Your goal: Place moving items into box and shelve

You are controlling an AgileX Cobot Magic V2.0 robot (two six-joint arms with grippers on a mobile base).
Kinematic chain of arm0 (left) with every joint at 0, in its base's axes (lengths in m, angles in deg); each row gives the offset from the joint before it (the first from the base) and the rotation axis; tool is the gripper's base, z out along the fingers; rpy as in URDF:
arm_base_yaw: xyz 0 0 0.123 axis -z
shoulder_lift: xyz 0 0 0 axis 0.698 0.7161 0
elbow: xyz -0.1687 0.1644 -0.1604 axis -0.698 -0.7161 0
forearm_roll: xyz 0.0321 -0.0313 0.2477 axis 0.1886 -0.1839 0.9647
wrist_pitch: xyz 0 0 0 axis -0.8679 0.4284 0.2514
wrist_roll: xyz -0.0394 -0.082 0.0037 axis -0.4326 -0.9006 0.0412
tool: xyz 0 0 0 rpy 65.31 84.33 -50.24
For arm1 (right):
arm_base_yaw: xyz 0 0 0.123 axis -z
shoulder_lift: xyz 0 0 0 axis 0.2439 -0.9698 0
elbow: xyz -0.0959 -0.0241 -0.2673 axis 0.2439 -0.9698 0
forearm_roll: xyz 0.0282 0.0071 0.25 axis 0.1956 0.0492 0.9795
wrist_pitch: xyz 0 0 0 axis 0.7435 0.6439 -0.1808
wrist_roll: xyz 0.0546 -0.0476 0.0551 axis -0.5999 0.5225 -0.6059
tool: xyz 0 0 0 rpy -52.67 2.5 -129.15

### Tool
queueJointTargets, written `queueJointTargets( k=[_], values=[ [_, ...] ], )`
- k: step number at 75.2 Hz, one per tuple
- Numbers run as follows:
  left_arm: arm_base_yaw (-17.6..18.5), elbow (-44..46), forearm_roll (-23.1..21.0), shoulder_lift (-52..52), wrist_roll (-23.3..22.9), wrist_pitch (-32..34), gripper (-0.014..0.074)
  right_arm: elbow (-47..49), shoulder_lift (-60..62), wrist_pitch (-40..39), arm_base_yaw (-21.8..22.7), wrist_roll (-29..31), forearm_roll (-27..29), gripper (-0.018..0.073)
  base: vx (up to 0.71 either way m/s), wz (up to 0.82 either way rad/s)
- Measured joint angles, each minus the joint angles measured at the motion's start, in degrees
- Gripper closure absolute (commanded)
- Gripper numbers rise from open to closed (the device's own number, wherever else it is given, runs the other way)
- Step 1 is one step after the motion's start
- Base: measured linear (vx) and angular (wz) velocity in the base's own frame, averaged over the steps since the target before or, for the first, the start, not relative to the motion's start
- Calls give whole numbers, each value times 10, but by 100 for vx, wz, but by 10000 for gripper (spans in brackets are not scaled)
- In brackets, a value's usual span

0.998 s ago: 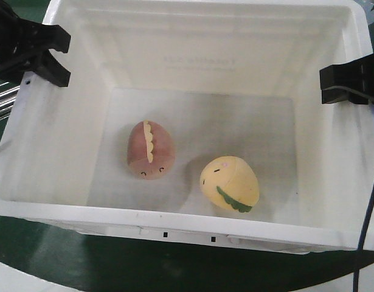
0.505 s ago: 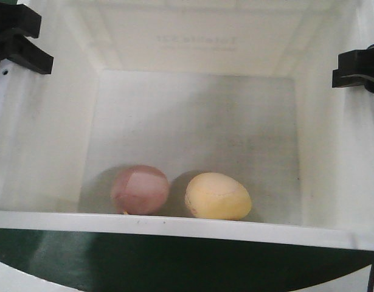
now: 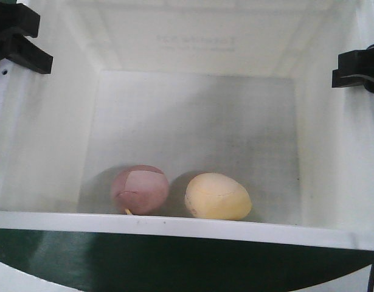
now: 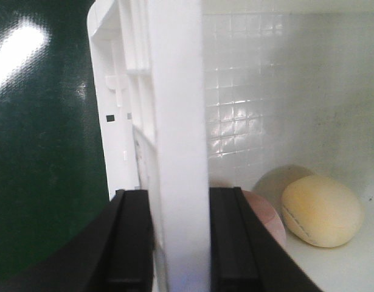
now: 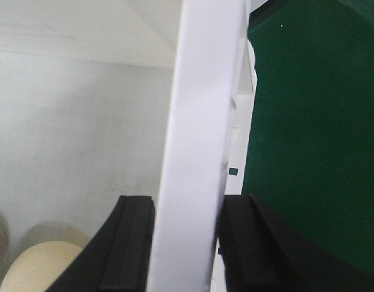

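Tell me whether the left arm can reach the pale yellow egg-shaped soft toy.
Probably not: the left end effector is clamped on the wall of the large white plastic tote. The pale yellow soft toy lies uncovered inside.

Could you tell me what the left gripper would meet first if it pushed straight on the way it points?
The left gripper straddles the box wall, so its inner jaw would probably meet the pinkish-brown toy first; depth is unclear.

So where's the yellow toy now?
Front view: the yellow toy lies inside the white box by its near wall, just right of the pink toy.
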Motion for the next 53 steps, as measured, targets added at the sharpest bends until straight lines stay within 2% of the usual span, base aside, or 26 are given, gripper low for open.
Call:
queueJointTargets(
  k=[53],
  values=[
    [0, 0, 0, 0, 0, 0, 599, 0, 0, 0, 0, 0, 0, 565, 0, 0]
  ],
)
